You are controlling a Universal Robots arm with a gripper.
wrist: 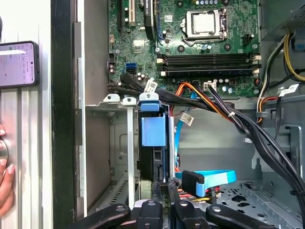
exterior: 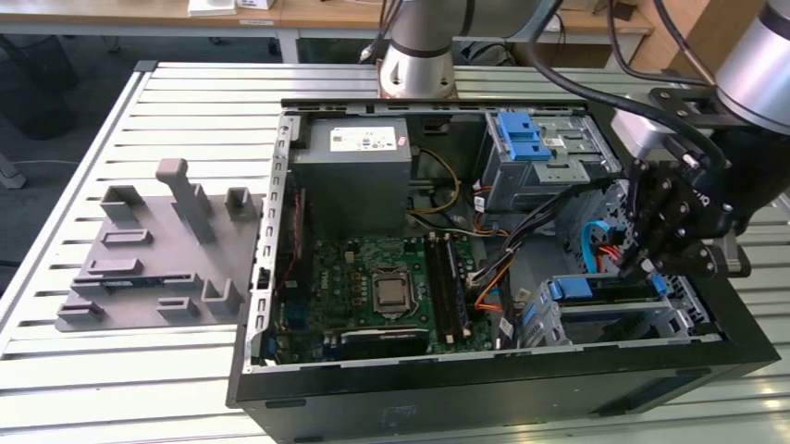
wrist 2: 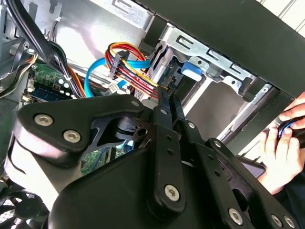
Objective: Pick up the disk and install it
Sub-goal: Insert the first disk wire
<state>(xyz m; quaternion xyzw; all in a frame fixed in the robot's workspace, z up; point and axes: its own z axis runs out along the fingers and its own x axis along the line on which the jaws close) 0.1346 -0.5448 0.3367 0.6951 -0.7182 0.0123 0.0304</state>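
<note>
Fingers of my black robot gripper (exterior: 634, 266) are slightly apart, and I see a small gap between them in the first wrist view (wrist 2: 166, 94) (wrist: 167, 185). The gripper hangs inside the big black open computer case (exterior: 494, 407), on the exterior view's right.

The flat silver disk with the blue plastic frame (wrist: 153, 130) stands on its edge in a grey metal slot in the corner of the case. The gripper's tips are right at the near end of the disk. I see the disk's blue frame just under the gripper in the exterior view (exterior: 602, 289), and its blue tab in the second wrist view (wrist 2: 190, 69).

A green board with a silver square chip (exterior: 376, 287) lies in the middle of the case. A grey metal box with a white sticker (exterior: 358, 171) sits behind it. A grey metal cage with a blue latch (exterior: 543, 148) sits beside that box. Red, yellow and blue wires (wrist 2: 126, 64) run near the disk.

The case rests on a silver table with long grooves (exterior: 124, 370). A grey plastic tray with little posts (exterior: 148, 259) lies on the exterior view's left. A person's hand (wrist 2: 281, 152) is outside the case wall, and a dark phone (wrist: 16, 64) lies on the table there.
</note>
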